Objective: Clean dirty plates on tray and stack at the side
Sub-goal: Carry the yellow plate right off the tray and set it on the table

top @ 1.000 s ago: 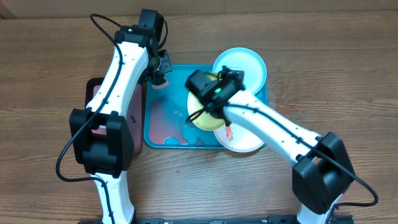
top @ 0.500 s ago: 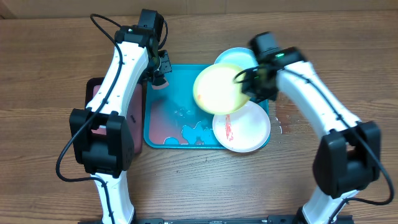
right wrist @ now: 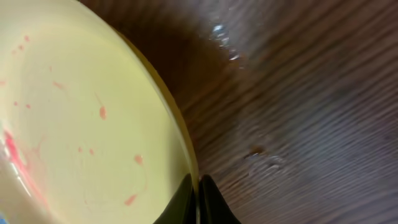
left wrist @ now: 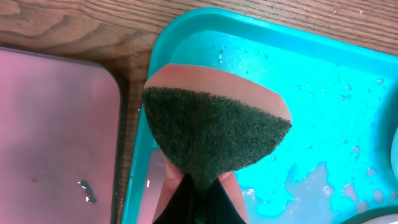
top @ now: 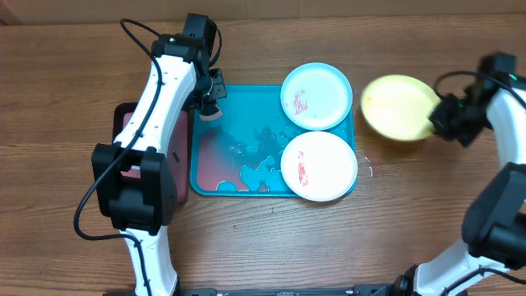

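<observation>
hanging right of the tray, above the table, the yellow-green plate is pinched at its right rim by the right gripper; the left gripper clamps a sponge over the tray's far-left corner.

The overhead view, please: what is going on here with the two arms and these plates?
The right arm's jaws pinch the rim of the yellow-green plate, held over the table right of the teal tray; faint red flecks show on it. The left arm's jaws grip a sponge above the tray's far left corner. The light blue plate and the white plate lie in the tray, both smeared red.
</observation>
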